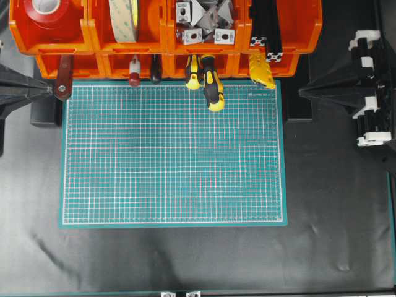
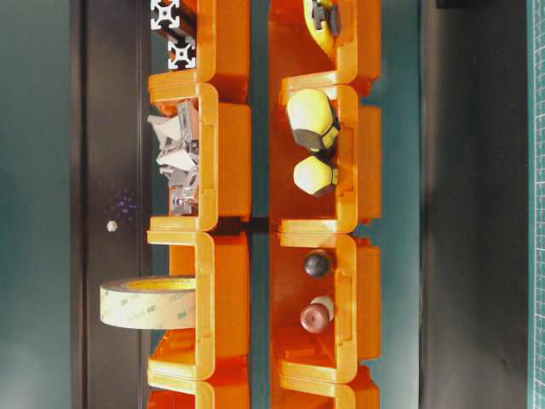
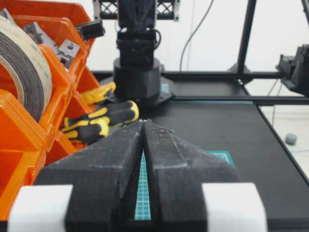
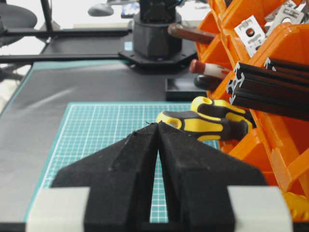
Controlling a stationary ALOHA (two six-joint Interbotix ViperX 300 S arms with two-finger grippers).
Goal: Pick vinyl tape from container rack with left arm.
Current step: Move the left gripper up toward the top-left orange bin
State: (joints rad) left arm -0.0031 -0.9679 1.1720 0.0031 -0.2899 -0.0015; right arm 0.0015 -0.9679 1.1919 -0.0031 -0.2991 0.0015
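The container rack (image 1: 93,38) is a two-tier row of orange bins along the far edge, also seen in the table-level view (image 2: 223,128) and both wrist views (image 3: 54,79) (image 4: 285,46). Its top-left bin holds a red roll with a white core (image 1: 51,17). The vinyl tape itself is in view. My left gripper (image 1: 49,90) sits at the left by the mat's far corner, jaws shut with nothing between them (image 3: 144,122). My right gripper (image 1: 302,92) rests at the right, shut and empty (image 4: 157,124).
A big cream tape roll (image 1: 127,20), metal brackets (image 1: 204,21) and black profiles (image 1: 266,31) fill the upper bins. A red-brown handle (image 1: 63,77) and yellow-black screwdriver handles (image 1: 210,83) stick out of the lower bins over the green cutting mat (image 1: 173,161).
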